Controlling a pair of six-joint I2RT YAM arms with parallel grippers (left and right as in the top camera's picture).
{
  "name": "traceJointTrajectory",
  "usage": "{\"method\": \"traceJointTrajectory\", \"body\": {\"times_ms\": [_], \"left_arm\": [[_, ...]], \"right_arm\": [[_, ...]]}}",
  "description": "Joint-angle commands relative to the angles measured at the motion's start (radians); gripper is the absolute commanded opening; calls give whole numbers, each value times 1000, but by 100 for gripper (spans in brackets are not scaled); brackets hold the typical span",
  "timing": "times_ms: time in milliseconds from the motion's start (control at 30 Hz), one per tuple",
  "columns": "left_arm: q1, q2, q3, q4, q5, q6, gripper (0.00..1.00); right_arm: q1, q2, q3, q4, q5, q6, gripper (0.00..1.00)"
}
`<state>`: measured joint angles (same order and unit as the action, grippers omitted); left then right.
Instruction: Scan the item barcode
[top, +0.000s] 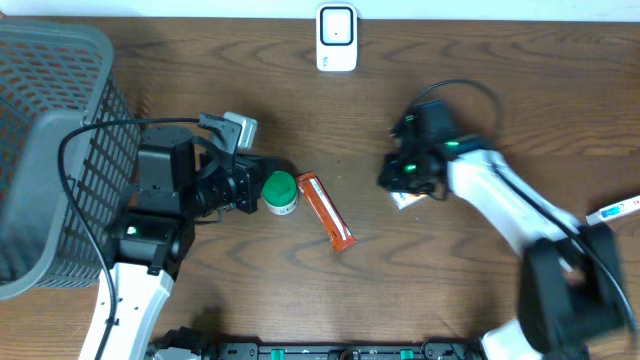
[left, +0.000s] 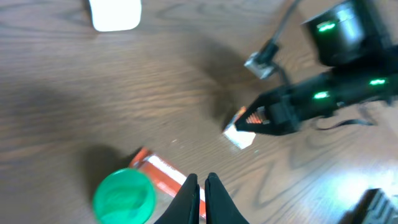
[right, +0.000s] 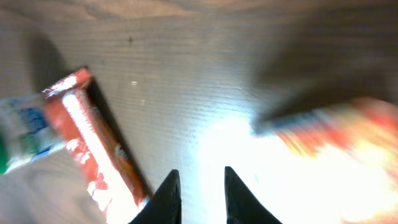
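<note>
A white scanner (top: 337, 38) stands at the table's far edge. A green-lidded jar (top: 279, 192) and an orange bar (top: 327, 211) lie mid-table. A small white-and-orange packet (top: 405, 199) lies just under my right arm. My left gripper (top: 252, 194) is shut and empty beside the jar; in the left wrist view its tips (left: 200, 182) sit over the orange bar (left: 163, 173), next to the green lid (left: 124, 198). My right gripper (right: 200, 180) stands slightly open with nothing between its fingers. The packet (right: 336, 140) shows as a blur to its right and the bar (right: 93, 149) to its left.
A grey plastic basket (top: 55, 140) fills the left side, behind my left arm. A white marker (top: 618, 209) lies at the right edge. The right arm's cable (top: 455, 90) loops above its wrist. The wooden table (top: 480, 45) is dark brown.
</note>
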<state>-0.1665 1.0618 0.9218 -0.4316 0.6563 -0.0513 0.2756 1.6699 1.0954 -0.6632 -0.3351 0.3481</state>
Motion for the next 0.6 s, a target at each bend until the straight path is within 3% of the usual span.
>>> {"method": "traceJointTrajectory", "body": {"times_ms": [0, 100, 300, 567], "left_arm": [[-36, 59, -3, 32, 43, -87, 7], [-87, 152, -4, 51, 42, -144, 7], [-196, 301, -4, 137, -88, -286, 7], [-298, 309, -24, 142, -421, -674, 7]], "right_arm": [[-61, -111, 3, -89, 30, -20, 25], [-89, -132, 2, -182, 31, -34, 38], [-89, -130, -53, -174, 31, -42, 34], [-89, -130, -144, -109, 30, -34, 40]]}}
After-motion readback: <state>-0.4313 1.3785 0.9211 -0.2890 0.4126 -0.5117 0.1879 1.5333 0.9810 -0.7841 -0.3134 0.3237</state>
